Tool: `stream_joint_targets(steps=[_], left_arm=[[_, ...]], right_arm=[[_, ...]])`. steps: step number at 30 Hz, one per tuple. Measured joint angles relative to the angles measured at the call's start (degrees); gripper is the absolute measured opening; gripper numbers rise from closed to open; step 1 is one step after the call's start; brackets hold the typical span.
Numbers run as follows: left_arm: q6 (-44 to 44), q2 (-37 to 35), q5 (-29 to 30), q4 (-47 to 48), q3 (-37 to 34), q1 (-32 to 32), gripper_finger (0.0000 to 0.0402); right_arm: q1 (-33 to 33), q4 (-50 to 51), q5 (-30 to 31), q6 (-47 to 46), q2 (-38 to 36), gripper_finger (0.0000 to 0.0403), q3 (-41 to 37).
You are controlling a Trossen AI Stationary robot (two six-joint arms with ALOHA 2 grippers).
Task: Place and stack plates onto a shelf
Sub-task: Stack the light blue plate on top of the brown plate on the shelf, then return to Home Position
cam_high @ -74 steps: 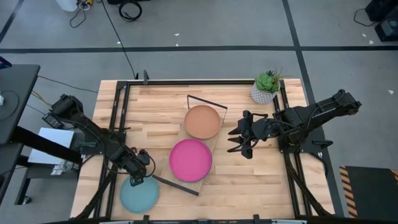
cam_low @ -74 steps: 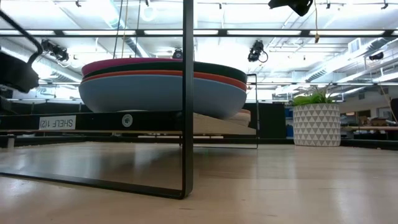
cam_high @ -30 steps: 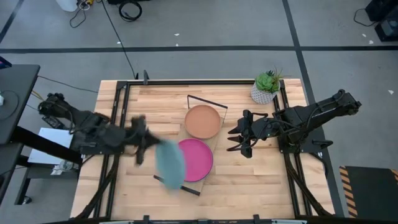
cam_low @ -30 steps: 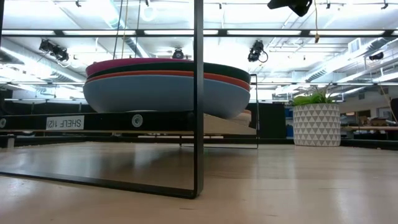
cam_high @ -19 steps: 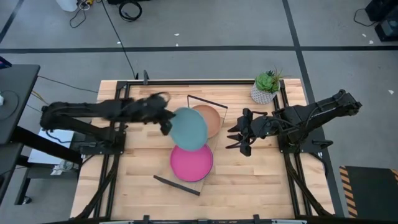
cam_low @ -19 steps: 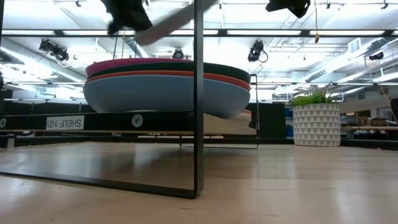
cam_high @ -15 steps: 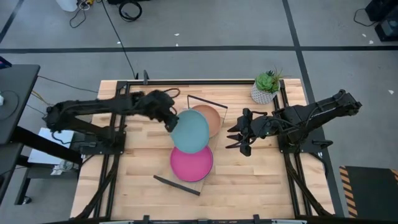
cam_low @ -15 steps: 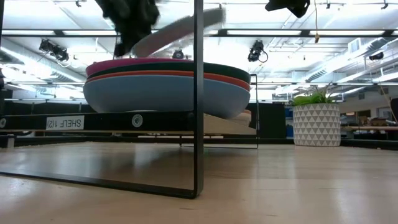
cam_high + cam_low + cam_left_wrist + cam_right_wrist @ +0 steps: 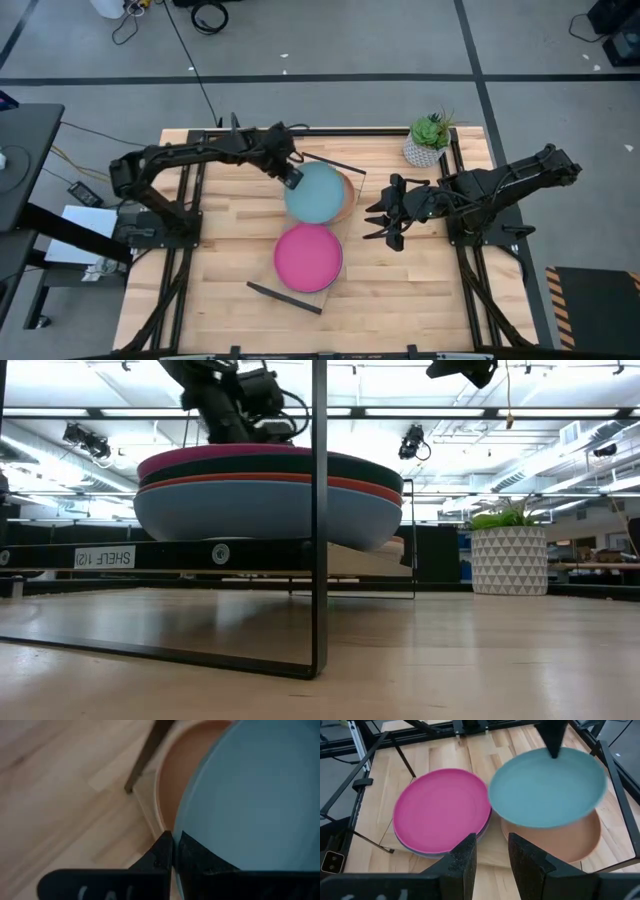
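Note:
My left gripper (image 9: 291,177) is shut on a light blue plate (image 9: 318,193) and holds it over the tan-brown plate (image 9: 347,200) at the shelf's far end. The right wrist view shows the light blue plate (image 9: 547,787) above the tan-brown one (image 9: 555,840); whether they touch I cannot tell. At the near end of the shelf (image 9: 345,233) rests a stack topped by a magenta plate (image 9: 308,258). The low view shows that stack (image 9: 265,495) from the side. Right of the shelf, my right gripper (image 9: 383,222) waits open with nothing between its fingers. My left gripper pinches the light blue plate's rim (image 9: 176,836) between its two fingers, on the plate's far left side. The fingers (image 9: 200,865) come from the table's left, slanting down. The plate reaches out past them toward the right, roughly level over the tan-brown plate.
A potted plant (image 9: 428,140) stands at the table's far right corner. Black wire frames (image 9: 330,165) rise at both ends of the shelf. A black rail frame (image 9: 190,200) borders the wooden tabletop.
My left gripper has swung from the table's near left, beside the magenta stack, toward the far edge and right, carrying the light blue plate. The plate was raised and tilted half a second ago; now it has come down roughly level over the tan-brown plate.

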State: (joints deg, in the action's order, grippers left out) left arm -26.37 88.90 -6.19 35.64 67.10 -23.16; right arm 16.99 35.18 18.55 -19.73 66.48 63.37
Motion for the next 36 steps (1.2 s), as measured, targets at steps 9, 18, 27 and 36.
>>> stream_joint_targets(steps=[9, 18, 27, 36], left_arm=[[-2.01, 6.17, 4.88, -0.48, 4.28, 0.23, 0.0026], [1.65, 7.54, 4.62, -3.04, 4.36, 0.28, 0.0102], [13.69, 2.01, 3.51, 3.64, 4.36, 2.57, 0.0152], [22.12, -13.25, 7.31, -6.83, -10.36, 10.62, 0.0142]], right_arm=[[0.00, 0.00, -0.13, 0.16, 0.00, 0.0118, 0.00], [0.00, 0.07, -0.22, 0.24, 0.00, 0.0118, 0.00], [0.08, 0.54, -0.18, -0.44, 0.00, 0.0118, 0.00], [2.34, -10.68, 1.20, -0.72, -0.10, 0.0118, -10.29]])
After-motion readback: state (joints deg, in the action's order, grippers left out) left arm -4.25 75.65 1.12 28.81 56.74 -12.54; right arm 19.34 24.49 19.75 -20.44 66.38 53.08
